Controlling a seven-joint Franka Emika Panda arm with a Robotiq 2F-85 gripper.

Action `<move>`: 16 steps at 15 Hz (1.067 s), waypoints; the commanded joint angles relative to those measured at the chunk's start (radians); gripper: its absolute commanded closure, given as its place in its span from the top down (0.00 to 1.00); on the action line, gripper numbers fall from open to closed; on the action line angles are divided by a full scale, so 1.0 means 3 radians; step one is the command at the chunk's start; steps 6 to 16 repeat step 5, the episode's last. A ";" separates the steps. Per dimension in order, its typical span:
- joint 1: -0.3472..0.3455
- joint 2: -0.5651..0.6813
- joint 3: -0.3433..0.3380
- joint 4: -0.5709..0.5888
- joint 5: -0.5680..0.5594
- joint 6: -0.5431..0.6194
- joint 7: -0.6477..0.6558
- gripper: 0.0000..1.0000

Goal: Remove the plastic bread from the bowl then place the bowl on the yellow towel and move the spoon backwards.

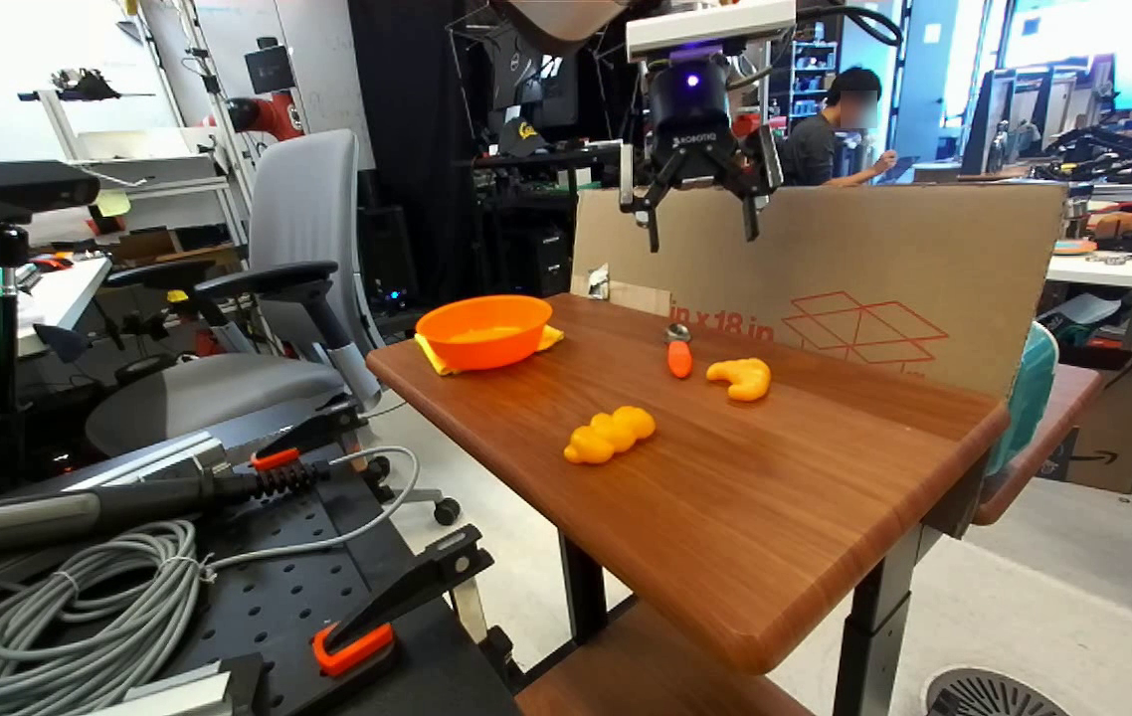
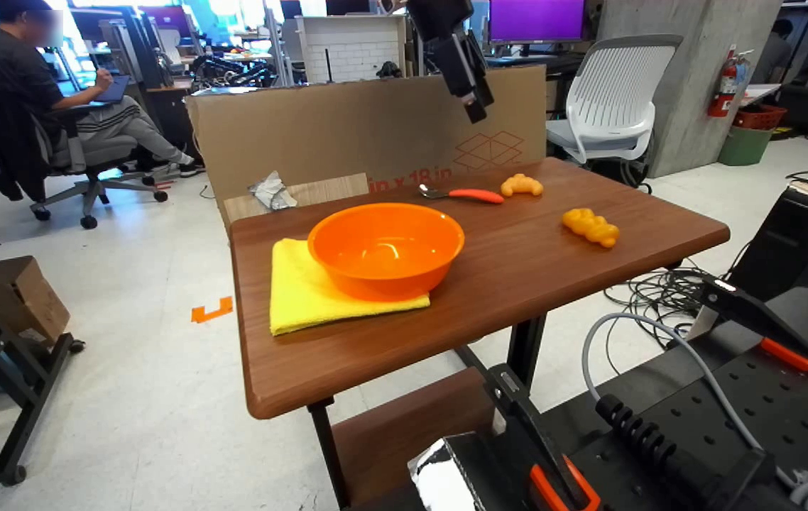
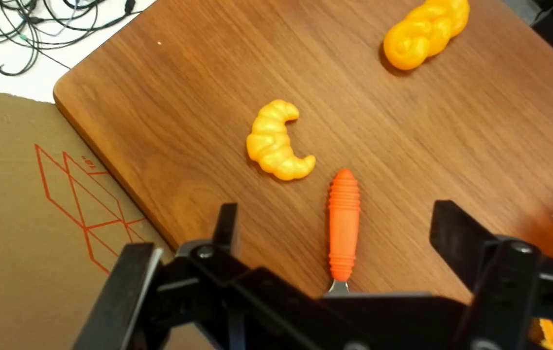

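Observation:
The orange bowl (image 1: 484, 333) sits on the yellow towel (image 2: 297, 291), overlapping one side of it. The bowl (image 2: 386, 273) looks empty. Two yellow-orange plastic bread pieces lie on the table: a braided one (image 1: 611, 435) and a crescent one (image 1: 742, 379). Both show in the wrist view, the braided one (image 3: 422, 36) at the top, the crescent one (image 3: 276, 141) in the middle. The spoon (image 2: 476, 195) lies near the cardboard. My gripper (image 1: 702, 241) is open and empty, high above the spoon. In the wrist view the spoon's handle (image 3: 343, 223) lies between the fingers; its silvery end is mostly hidden.
A cardboard sheet (image 1: 825, 259) stands along one long edge of the wooden table (image 1: 775, 517), with foil (image 2: 273, 191) near its end. A black bench (image 1: 407, 636) with clamps and a coiled cable stands beside the table. A grey chair (image 1: 302, 219) is near the bowl's end.

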 commanded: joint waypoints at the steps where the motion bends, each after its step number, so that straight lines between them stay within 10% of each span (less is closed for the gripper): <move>1: -0.0003 0.0006 0.0008 0.0005 -0.0004 -0.0010 0.0004 1.00; 16: -0.0003 0.0006 0.0009 -0.0010 -0.0005 -0.0002 0.0013 1.00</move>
